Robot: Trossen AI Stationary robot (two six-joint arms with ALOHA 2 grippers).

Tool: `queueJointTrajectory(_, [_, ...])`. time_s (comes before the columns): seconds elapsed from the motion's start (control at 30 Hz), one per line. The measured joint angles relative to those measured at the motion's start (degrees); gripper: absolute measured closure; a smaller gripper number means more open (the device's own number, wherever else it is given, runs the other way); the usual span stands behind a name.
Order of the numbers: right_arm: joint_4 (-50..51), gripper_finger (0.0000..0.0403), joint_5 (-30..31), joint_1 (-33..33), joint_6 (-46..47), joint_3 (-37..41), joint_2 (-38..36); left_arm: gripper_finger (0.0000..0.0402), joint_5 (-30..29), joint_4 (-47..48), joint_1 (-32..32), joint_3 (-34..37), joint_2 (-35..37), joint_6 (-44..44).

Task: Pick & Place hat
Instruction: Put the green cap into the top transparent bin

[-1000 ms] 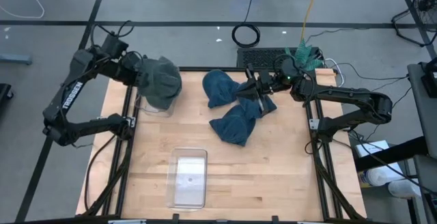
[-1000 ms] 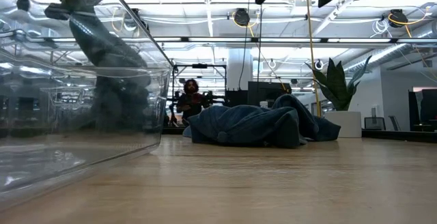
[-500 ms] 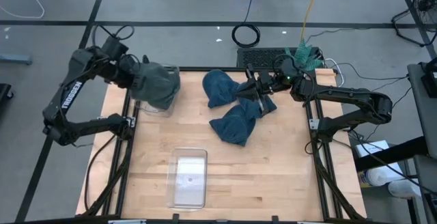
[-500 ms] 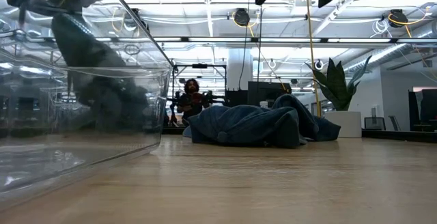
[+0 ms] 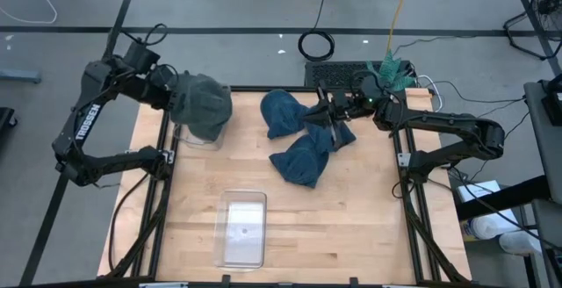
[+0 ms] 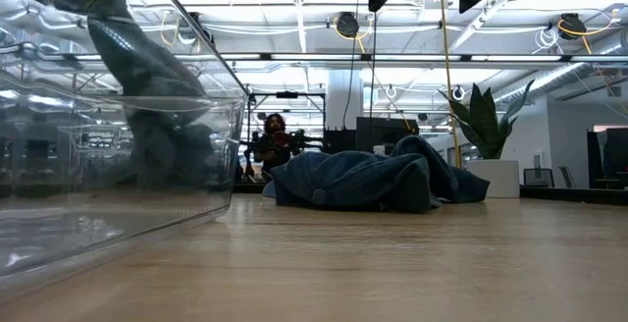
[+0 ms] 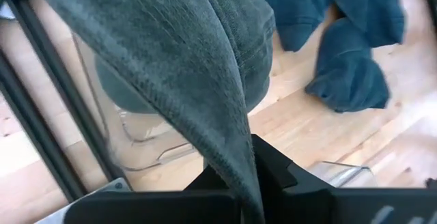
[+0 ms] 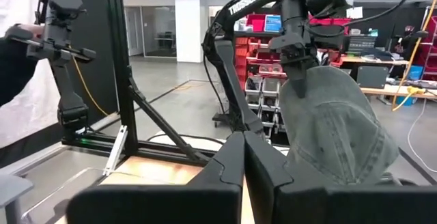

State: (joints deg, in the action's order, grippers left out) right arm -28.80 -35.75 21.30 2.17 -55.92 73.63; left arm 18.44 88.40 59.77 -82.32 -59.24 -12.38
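A grey-green hat (image 5: 204,104) hangs at the table's far left with my left gripper (image 5: 178,95) shut on it, above a clear container (image 5: 198,137). In the left wrist view the hat (image 7: 171,46) drapes over that container (image 7: 136,138). Whether its lower end touches the container, I cannot tell. Blue hats (image 5: 299,139) lie in a heap on the far middle of the table. My right gripper (image 5: 330,118) is shut and holds nothing, high above that heap. The right wrist view looks past its shut fingers (image 8: 244,162) at the hanging hat (image 8: 338,132). My left gripper pinches a ridge of the hat's woven cloth (image 7: 235,157) between its two fingers; how many layers, I cannot tell. The fingers slant downward from the table's far left. The hat hangs slack below them and spreads wider toward its lower end.
A second clear container (image 5: 241,228) stands near the front edge; it fills the left of the low view (image 6: 108,175). Black frame rails (image 5: 163,161) run along the table's sides. Bare wood lies at the front right. A person's hand (image 8: 17,43) shows beyond the table.
The hanging hat has swayed a little toward the table's left edge and back under my left gripper, which stays shut on it.
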Motion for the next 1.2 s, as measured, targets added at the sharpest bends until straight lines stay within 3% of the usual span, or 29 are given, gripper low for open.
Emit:
queueJointTrajectory(0.3, [-0.61,0.0403,-0.02,0.00,0.04,0.55,0.02,0.0393,-0.19,-5.66,0.00,9.17,0.00,-0.12])
queueJointTrajectory(0.57, [-1.11,0.0403,-0.02,0.00,0.04,0.57,0.02,0.0389,-9.72,-11.78,0.00,20.00,0.00,-3.45])
queueJointTrajectory(0.8, [-1.76,0.0403,-0.02,0.00,0.10,0.57,0.02,0.0376,-10.89,-20.47,-0.02,27.72,0.00,-2.64])
queueJointTrajectory(0.9, [-1.81,0.0403,-0.02,0.00,0.10,0.57,0.02,0.0368,-10.78,-21.39,0.00,28.48,-0.10,-0.82])
queueJointTrajectory(1.0, [-1.83,0.0403,0.44,0.00,0.09,0.57,0.02,0.0389,-6.58,-20.72,0.00,27.46,0.02,0.52])
queueJointTrajectory(1.2, [-2.22,0.0403,1.59,-0.04,0.09,0.59,0.02,0.0391,-0.67,-20.65,-0.82,20.53,0.52,0.93])
